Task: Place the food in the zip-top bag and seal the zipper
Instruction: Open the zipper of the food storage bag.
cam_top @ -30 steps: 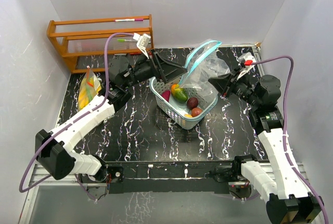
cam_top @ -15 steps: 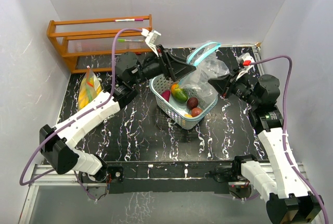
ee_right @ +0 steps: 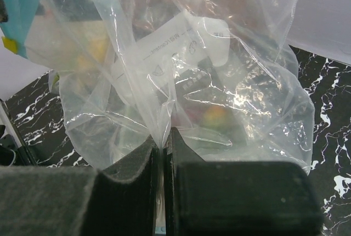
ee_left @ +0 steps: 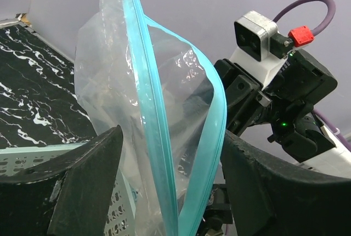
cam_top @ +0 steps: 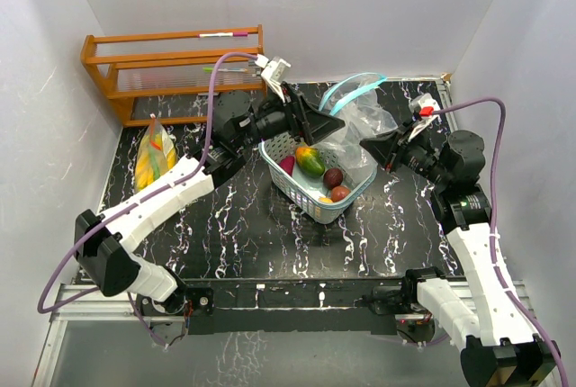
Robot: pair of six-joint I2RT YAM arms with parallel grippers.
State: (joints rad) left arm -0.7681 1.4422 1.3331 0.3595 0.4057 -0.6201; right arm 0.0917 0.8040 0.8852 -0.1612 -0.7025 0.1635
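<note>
Zip-top bag (cam_top: 362, 119) rim stands betw. wide-open left gripper (ee_left: 171, 135) jaws; right gripper (ee_right: 163, 138) pinched shut on its film.

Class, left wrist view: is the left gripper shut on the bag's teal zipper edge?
No, the left gripper is open, its fingers well apart with the teal edge of the zip-top bag rising between them.

White printed patch (ee_right: 181, 49) showing on zip-top bag (ee_right: 258, 104); lettering and small symbols appearing reversed, too blurred for reading. Nothing else showing legible text.
</note>
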